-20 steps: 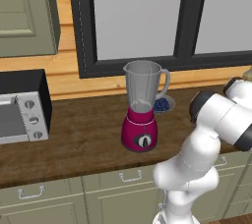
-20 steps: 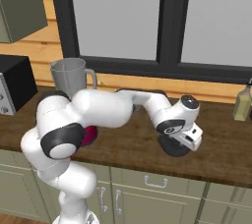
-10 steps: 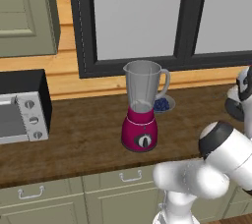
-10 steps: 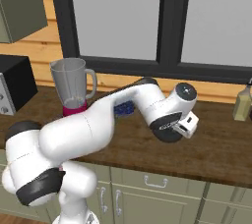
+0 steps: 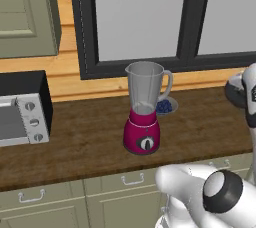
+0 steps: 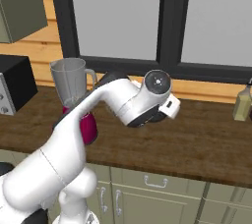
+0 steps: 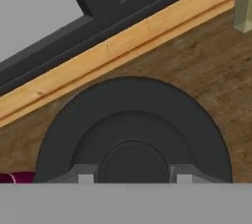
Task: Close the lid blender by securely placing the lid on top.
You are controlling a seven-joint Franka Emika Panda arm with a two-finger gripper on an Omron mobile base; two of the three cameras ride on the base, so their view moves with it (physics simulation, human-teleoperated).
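Note:
The blender [image 5: 144, 114] stands mid-counter: a magenta base with a black dial under a tall clear jar whose mouth is uncovered. It also appears in the right base view as the blender [image 6: 73, 83], left of my arm. The lid [image 7: 133, 129], a dark round disc, hangs under my hand to the right of the blender, above the wooden counter. My gripper [image 7: 134, 178] is shut on the lid's raised centre knob, with one fingertip on each side. The lid [image 5: 234, 90] sits at the frame's right edge, and the lid [image 6: 153, 118] shows dark beneath the white hand.
A bowl of blue berries [image 5: 165, 106] sits just behind the blender on its right. The silver toaster oven [image 5: 20, 117] stands at the far left. A pale bottle [image 6: 242, 103] stands at the counter's right end, by the window sill.
The arm has swung and unfolded. The hand has risen off the counter with the lid and moved left toward the blender.

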